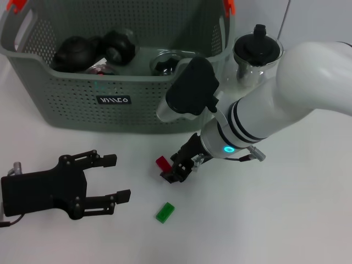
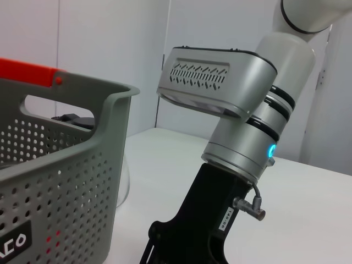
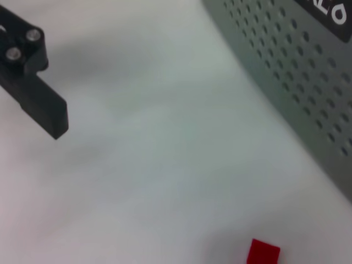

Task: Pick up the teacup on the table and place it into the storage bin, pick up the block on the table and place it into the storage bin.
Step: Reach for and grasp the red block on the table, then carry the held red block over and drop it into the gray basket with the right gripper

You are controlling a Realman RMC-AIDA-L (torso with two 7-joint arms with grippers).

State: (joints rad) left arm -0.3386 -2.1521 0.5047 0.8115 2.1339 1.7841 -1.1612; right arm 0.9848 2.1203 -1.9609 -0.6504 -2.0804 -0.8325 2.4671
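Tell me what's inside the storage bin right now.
The storage bin holds two dark rounded teapot-like items and a glass piece. Its front wall and the right arm hide the rest of the floor.

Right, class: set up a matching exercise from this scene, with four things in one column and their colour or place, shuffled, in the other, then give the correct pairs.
Things:
1. storage bin
2. green block
3. red block
4. left gripper

Descriptions:
A. lying on the table right beside the right gripper
B. open, low over the table in front of the bin
C. grey, perforated, with dark items inside
D. lying alone on the table, nearest the robot

Pairs: 1-C, 2-D, 3-A, 4-B
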